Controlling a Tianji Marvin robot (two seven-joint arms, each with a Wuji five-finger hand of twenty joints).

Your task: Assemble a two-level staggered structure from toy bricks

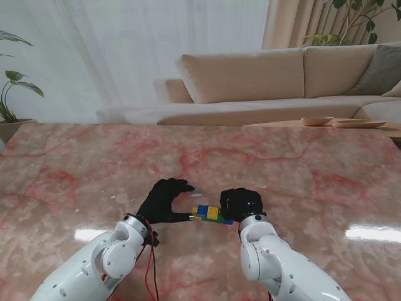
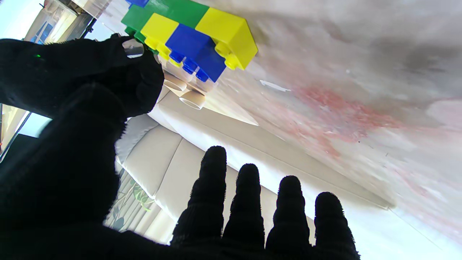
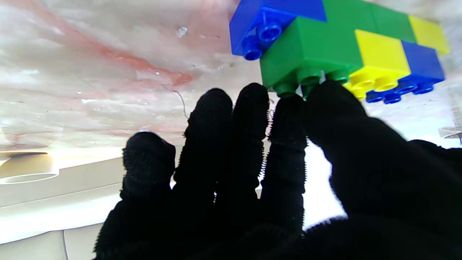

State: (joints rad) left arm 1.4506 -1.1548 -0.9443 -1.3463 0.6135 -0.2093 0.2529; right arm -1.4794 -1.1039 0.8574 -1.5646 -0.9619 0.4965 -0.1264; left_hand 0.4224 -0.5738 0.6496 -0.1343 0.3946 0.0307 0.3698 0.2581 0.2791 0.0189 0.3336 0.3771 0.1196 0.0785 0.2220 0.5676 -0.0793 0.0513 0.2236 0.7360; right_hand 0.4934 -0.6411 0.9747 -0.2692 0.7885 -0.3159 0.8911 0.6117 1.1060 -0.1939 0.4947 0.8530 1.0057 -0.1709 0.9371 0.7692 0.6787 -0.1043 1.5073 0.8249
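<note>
Now pressing down on the toy brick structure (image 1: 212,213) between both hands, right hand (image 1: 241,202) resting closed fingers on the green brick (image 3: 310,50), probably not gripping; left hand (image 1: 164,199) spread beside. Pushing straight, evenly, avoiding sliding on the marble table (image 1: 301,163).

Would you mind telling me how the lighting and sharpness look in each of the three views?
Stand view: sharp, with window glare patches on the glossy marble table. Left wrist view: the left hand is a backlit black silhouette, the brick structure sharp and well lit, the table beyond it soft. Right wrist view: the right hand is equally dark, with bright washed-out background past the fingers.
</note>
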